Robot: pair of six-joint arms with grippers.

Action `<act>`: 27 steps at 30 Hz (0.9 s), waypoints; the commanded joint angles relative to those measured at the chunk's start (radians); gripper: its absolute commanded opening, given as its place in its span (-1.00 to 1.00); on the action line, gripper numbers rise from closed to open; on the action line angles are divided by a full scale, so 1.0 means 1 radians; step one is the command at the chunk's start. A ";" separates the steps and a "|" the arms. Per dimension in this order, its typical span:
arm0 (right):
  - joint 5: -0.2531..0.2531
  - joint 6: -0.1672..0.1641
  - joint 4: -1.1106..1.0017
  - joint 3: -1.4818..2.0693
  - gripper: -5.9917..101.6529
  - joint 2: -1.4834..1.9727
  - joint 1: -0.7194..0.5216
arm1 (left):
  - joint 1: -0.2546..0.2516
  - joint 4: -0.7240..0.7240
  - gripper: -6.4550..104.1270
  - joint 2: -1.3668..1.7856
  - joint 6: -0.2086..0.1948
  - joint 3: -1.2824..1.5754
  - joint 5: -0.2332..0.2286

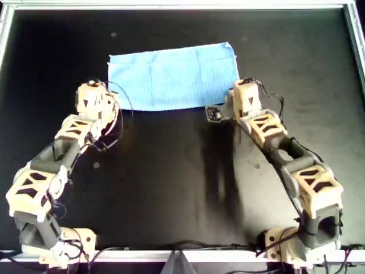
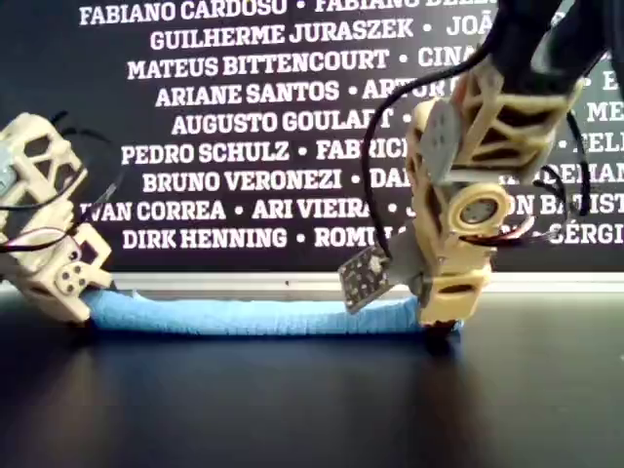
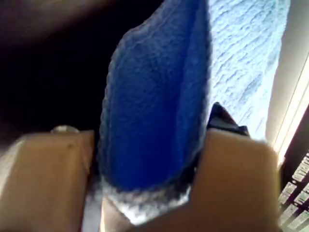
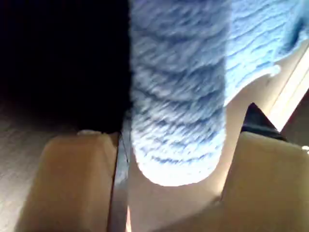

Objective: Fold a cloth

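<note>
My left gripper [image 1: 107, 98] pinches the cloth [image 1: 174, 77] at its near corner | my right gripper [image 1: 231, 98] clamps the other near corner | cloth lies spread out on the black table [image 1: 171, 182], overhead view's upper centre.

The cloth [image 1: 174, 77] is plain light blue with a fine ribbed weave; in the left wrist view its shaded fold reads deeper blue. The surface [image 1: 171, 171] is matt black, edged by a silver-grey rim [image 1: 171, 5]. Both arms are cream-beige with black lattice cut-outs and black cables, and the left pincer [image 3: 149, 193] and right pincer [image 4: 169, 193] are tan. The backdrop banner [image 2: 244, 146] is black with white capital lettering.
</note>
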 commanded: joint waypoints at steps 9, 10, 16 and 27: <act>0.009 -0.006 -0.044 -0.080 0.85 0.009 -0.040 | -0.023 -0.012 0.43 -0.008 0.009 -0.032 -0.006; 0.009 -0.006 -0.044 -0.080 0.85 0.009 -0.043 | -0.023 -0.012 0.43 -0.008 0.009 -0.032 -0.006; 0.009 -0.005 -0.044 -0.080 0.63 0.011 -0.043 | -0.023 -0.011 0.19 -0.008 0.005 -0.032 -0.006; -0.006 0.011 -0.046 -0.080 -0.61 0.037 -0.040 | -0.029 -0.026 -0.75 0.014 -0.002 -0.037 0.014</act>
